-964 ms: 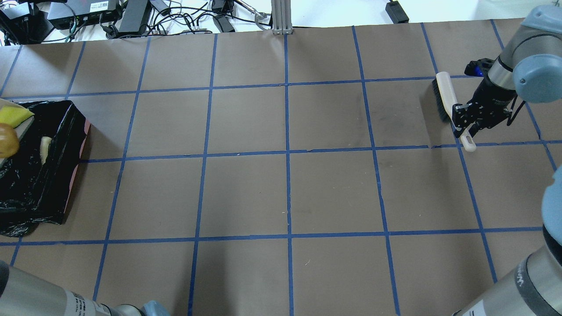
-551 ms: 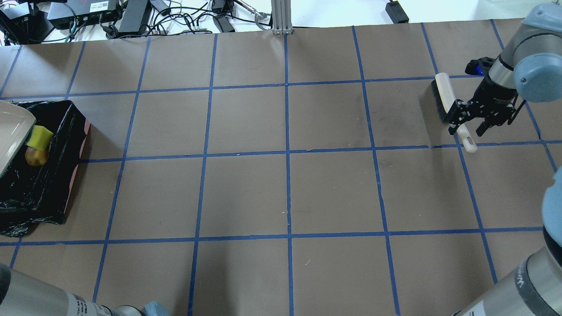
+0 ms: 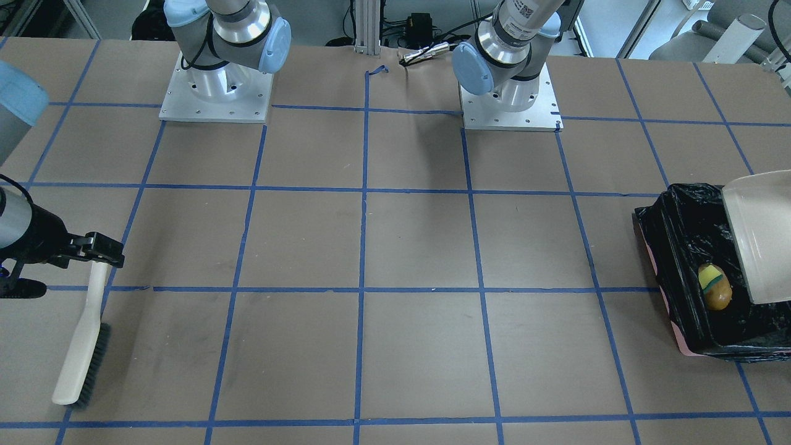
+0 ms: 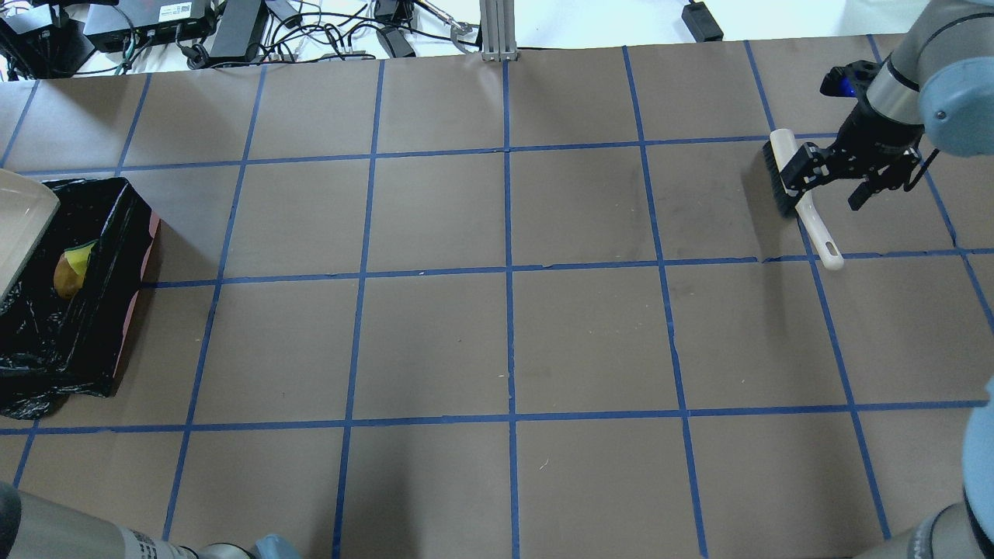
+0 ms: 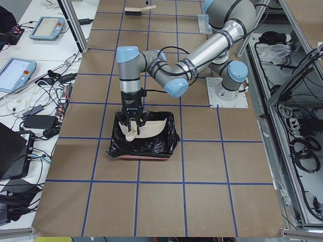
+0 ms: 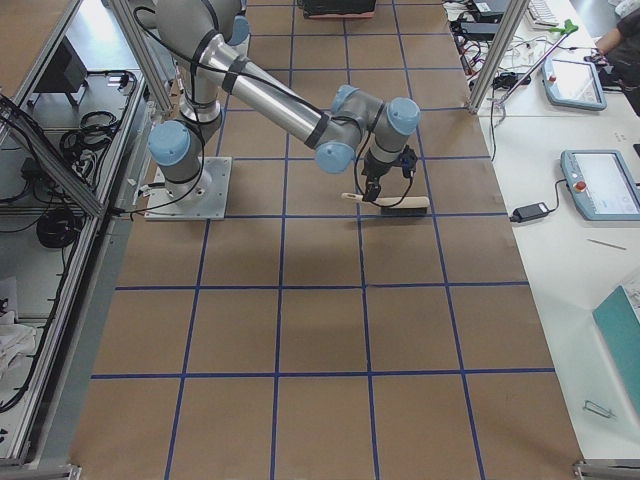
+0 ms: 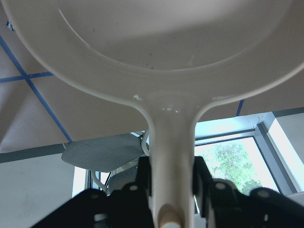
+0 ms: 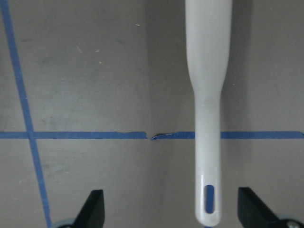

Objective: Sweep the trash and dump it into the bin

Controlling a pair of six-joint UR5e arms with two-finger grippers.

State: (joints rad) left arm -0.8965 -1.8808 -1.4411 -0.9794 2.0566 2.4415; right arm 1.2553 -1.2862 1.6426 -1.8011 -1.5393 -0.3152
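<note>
The bin point(image 4: 101, 310), lined with a black bag, stands at the table's left end; it also shows in the front view point(image 3: 670, 247). The golden-brown bun point(image 3: 718, 296) and the yellow wedge point(image 3: 709, 276) lie inside it, also seen from overhead as bun point(image 4: 65, 281) and wedge point(image 4: 82, 254). The bread stick is hidden. My left gripper point(image 7: 171, 190) is shut on the handle of the beige dustpan point(image 3: 757, 235), tilted over the bin. My right gripper point(image 4: 829, 182) is open above the white-handled brush point(image 4: 819, 233), which lies on the table point(image 8: 209, 118).
Cables and power boxes point(image 4: 233, 27) lie beyond the table's far edge. A post point(image 4: 497, 31) stands at the far middle. The two arm bases point(image 3: 216, 93) sit on the robot's side.
The wedge and bun slid off the dustpan into the bin. My right gripper opened off the brush handle and moved up; the brush stays on the table.
</note>
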